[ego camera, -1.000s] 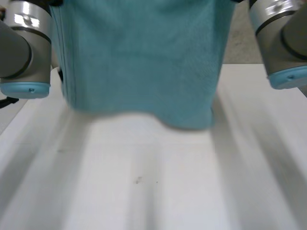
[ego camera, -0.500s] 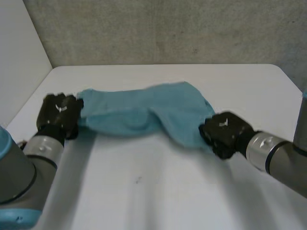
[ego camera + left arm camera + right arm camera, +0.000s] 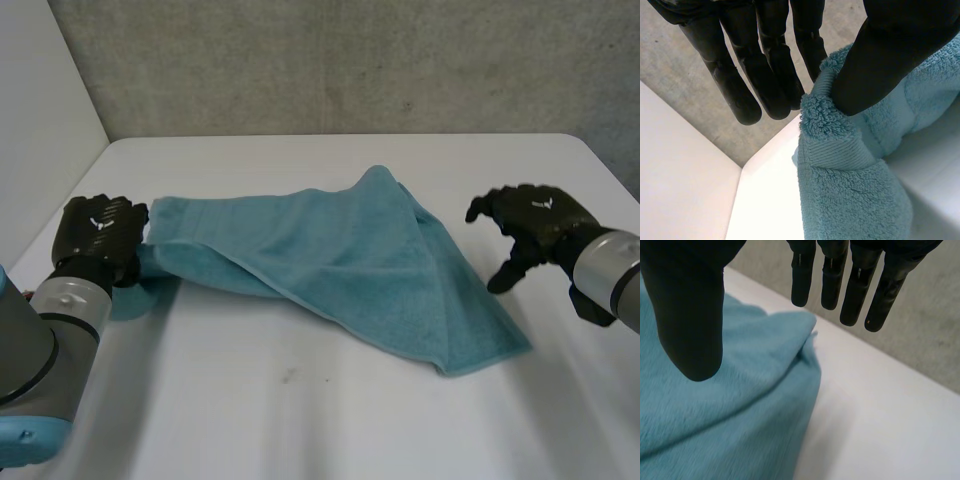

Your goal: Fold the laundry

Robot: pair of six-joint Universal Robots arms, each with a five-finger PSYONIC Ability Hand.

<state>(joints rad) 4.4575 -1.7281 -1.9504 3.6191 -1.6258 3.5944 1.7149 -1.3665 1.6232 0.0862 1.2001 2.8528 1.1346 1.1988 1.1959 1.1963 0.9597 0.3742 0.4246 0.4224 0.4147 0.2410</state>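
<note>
A white table (image 3: 300,420) stands against a grey concrete wall (image 3: 350,60), with a plain white panel (image 3: 40,110) closing off the far left side. On the table lies a teal towel (image 3: 350,260), stretched across from the left edge towards the middle right. It is loosely doubled over itself. One hemmed edge runs slantwise across the top layer, and a broad flap ends in a corner on the near right side of the table. The left hand (image 3: 98,235) sits at the towel's far left corner, low over the table, with its grey arm (image 3: 40,350) reaching in from the near left. In the left wrist view the thumb (image 3: 880,65) is pressed onto the thick hem of the towel (image 3: 850,190), and the fingers (image 3: 765,75) lie just behind the cloth, so that corner is pinched between them. The right hand (image 3: 535,225) is raised to the right of the towel and apart from it. It grasps nothing. In the right wrist view its fingers (image 3: 860,285) are straight and spread away from the thumb (image 3: 687,305), with the towel's folded edge (image 3: 730,405) and bare tabletop (image 3: 880,430) below.
</note>
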